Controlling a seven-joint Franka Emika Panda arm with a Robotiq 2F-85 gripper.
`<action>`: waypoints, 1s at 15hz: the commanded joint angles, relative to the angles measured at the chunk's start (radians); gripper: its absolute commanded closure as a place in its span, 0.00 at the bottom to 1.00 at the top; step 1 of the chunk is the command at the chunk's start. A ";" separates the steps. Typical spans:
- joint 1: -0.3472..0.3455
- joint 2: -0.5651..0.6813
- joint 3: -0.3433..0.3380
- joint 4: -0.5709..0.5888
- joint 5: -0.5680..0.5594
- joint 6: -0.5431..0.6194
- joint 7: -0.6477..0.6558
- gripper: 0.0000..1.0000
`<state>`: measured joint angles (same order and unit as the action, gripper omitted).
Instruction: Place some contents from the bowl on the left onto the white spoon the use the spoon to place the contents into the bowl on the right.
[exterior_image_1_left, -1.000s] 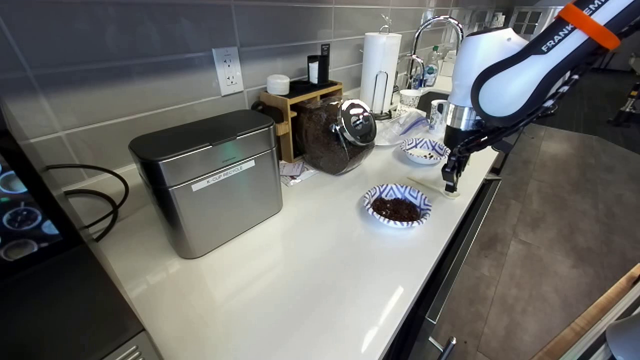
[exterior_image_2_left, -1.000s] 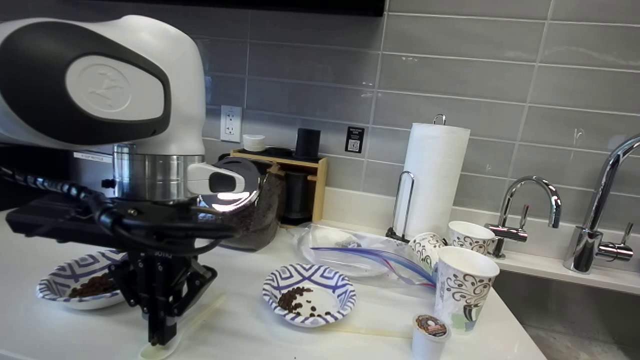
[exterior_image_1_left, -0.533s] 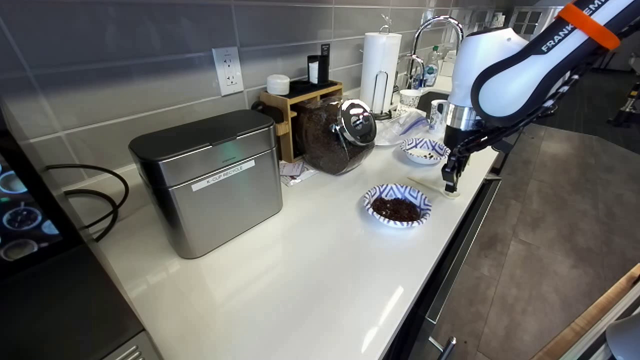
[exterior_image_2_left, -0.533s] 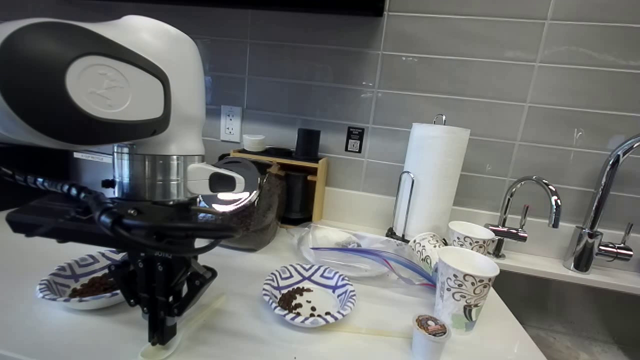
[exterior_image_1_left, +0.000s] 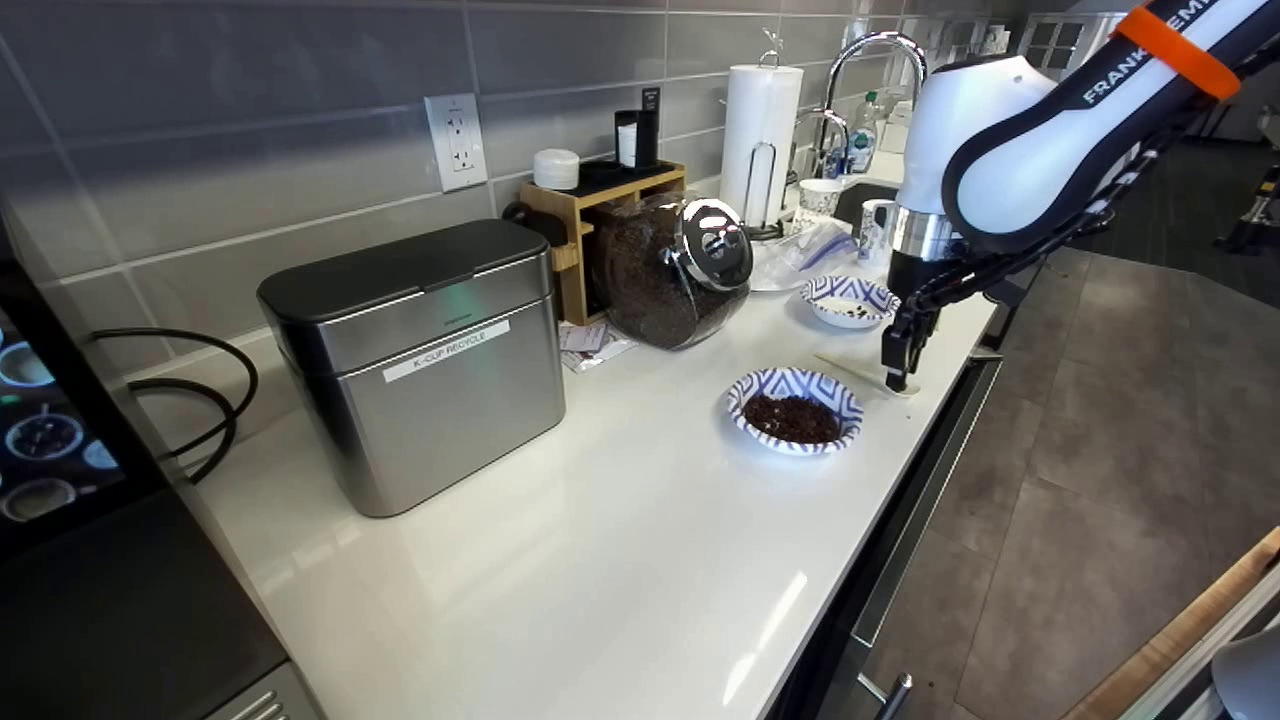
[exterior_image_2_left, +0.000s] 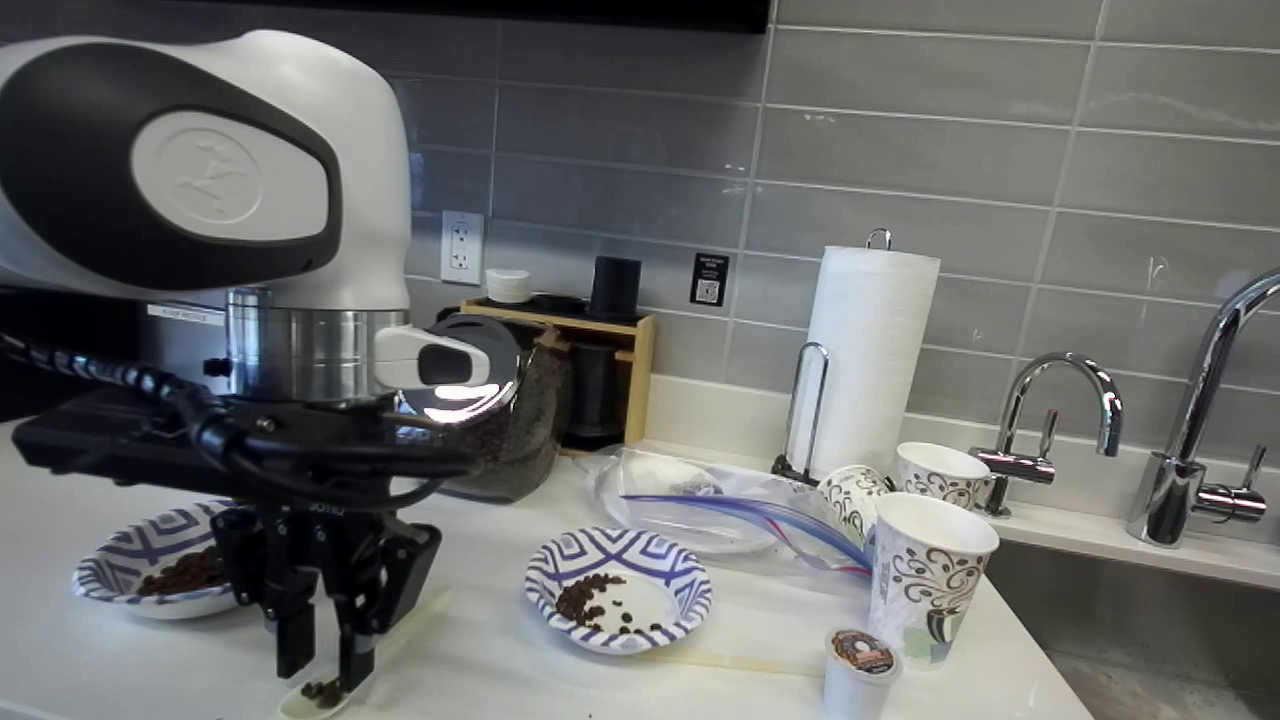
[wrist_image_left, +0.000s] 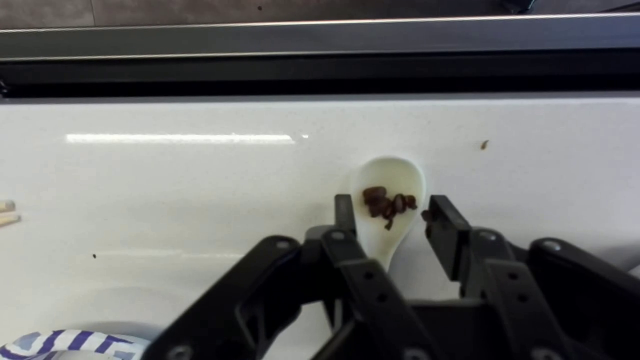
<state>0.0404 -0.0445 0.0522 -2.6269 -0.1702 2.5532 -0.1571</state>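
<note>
White countertop (wrist_image_left: 215, 200): one white spoon (wrist_image_left: 395, 170), lying flat beneath my pincer (exterior_image_2_left: 326, 668), presumably for steady filling; dark bits (wrist_image_left: 382, 204) in spoon's hollow, probably awaiting transfer. Jaws partway apart; I grip nothing.

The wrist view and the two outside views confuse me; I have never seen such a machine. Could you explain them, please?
You see a robot arm. Two cameras outside it look across the counter; the wrist view comes from the arm's own camera, looking down past its jaws. On the counter lies a white spoon carrying a few brown bits; near it stand a fuller bowl and an emptier bowl of similar bits. The jaws stand open at the spoon and seem to hold nothing.
</note>
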 joint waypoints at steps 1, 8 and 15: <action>0.004 -0.002 0.001 -0.015 -0.015 0.037 0.022 0.82; 0.004 -0.005 0.001 -0.017 -0.015 0.048 0.022 1.00; 0.005 -0.022 0.000 -0.015 0.001 0.060 0.012 0.69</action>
<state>0.0404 -0.0484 0.0522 -2.6261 -0.1700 2.5805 -0.1571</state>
